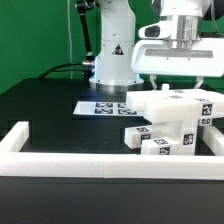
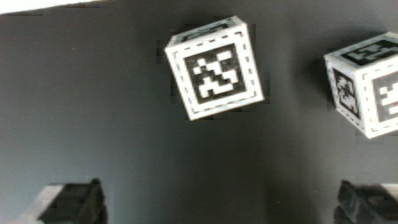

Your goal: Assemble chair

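The chair is a huddle of loose white parts (image 1: 165, 125) with black-and-white tags, lying at the exterior view's right on the black table. A larger slab (image 1: 165, 104) rests on top of smaller blocks (image 1: 160, 145). My gripper (image 1: 180, 85) hangs just behind this pile. In the wrist view my gripper (image 2: 217, 200) is open wide, its dark fingertips (image 2: 71, 200) far apart with only bare table between them. Beyond them two tagged white parts show end-on, one (image 2: 217, 70) near the middle and another (image 2: 368, 82) at the edge.
The marker board (image 1: 100, 106) lies flat on the table in front of the arm's white base (image 1: 112, 55). A long low white border rail (image 1: 100, 160) runs along the front edge and up the exterior view's left side.
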Motion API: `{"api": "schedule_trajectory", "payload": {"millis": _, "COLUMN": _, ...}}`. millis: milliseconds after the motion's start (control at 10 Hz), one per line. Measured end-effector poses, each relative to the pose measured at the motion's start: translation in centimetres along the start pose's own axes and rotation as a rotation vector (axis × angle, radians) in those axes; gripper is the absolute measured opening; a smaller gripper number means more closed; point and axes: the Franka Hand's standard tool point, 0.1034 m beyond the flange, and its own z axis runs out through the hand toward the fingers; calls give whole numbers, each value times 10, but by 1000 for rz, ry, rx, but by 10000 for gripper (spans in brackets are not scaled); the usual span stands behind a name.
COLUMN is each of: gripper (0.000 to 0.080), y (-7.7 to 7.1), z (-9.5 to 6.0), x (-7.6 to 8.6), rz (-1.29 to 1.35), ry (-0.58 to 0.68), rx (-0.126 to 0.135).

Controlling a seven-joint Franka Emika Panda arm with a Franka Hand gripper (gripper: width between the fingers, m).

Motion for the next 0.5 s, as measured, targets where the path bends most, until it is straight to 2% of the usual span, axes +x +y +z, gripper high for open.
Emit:
{"api": "schedule_trajectory", "payload": {"millis": 300, "gripper": 648, "y": -33, "z": -9, "x": -5, "rz": -27, "ry": -3, "rx": 33}}
{"api": "schedule_trajectory", "payload": {"millis": 500, "gripper": 648, "y": -44, "z": -3, "x": -14, "rz": -22, "ry": 16, "rx": 30}}
